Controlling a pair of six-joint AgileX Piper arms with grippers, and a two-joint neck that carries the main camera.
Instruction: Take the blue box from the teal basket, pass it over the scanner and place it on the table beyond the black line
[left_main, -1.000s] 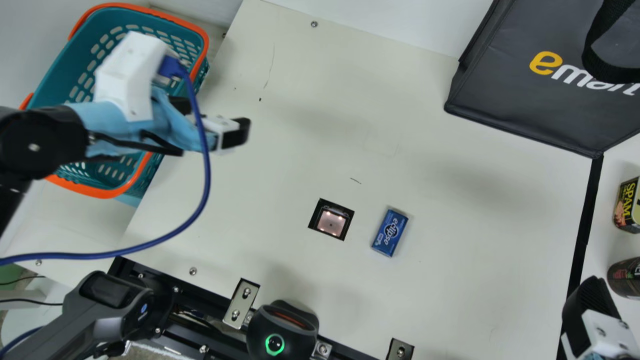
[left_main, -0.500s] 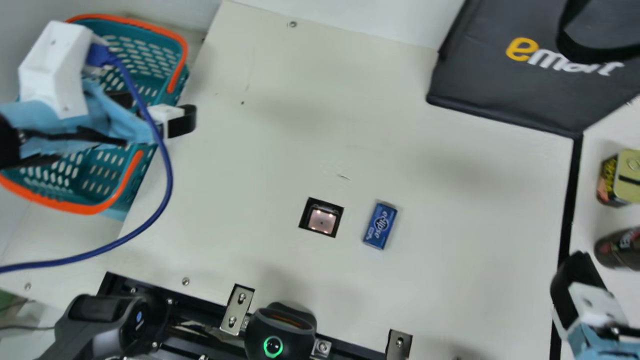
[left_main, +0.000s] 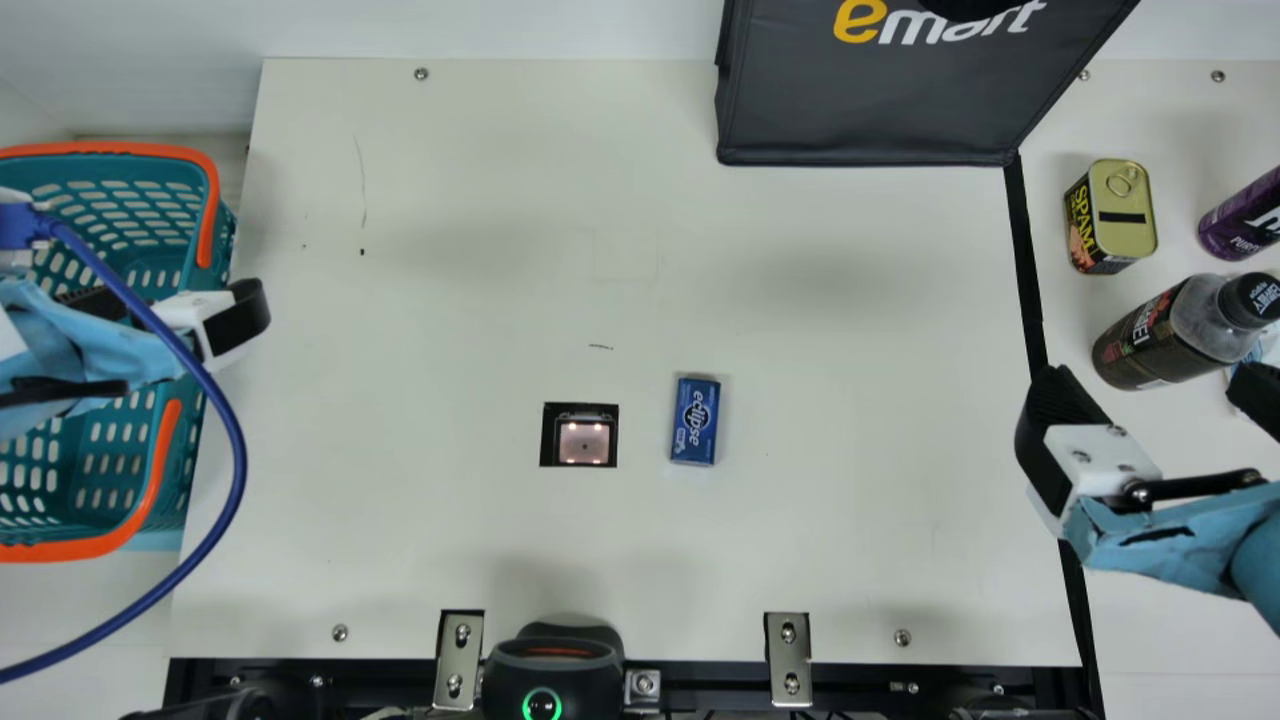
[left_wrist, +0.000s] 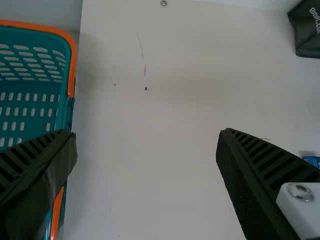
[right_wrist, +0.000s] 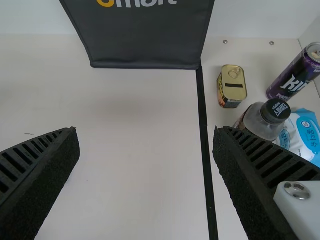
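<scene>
Over the right side of the teal basket my left gripper is open. The left wrist view shows that gripper with table between its fingers and the basket beside one finger. The blue box lies on the table just right of the scanner; a corner of the same blue box shows in the left wrist view. My right gripper is at the black line. In the right wrist view the right gripper is open and empty, the black line running between its fingers.
Beyond the line stand a yellow-topped can, a dark bottle and a purple can, with a white-blue pack beside them. A black bag stands at the back. A blue cable hangs from the left arm.
The main camera has turned. My left gripper has moved only a little and is still over the basket's side. The blue box has stayed beside the scanner.
</scene>
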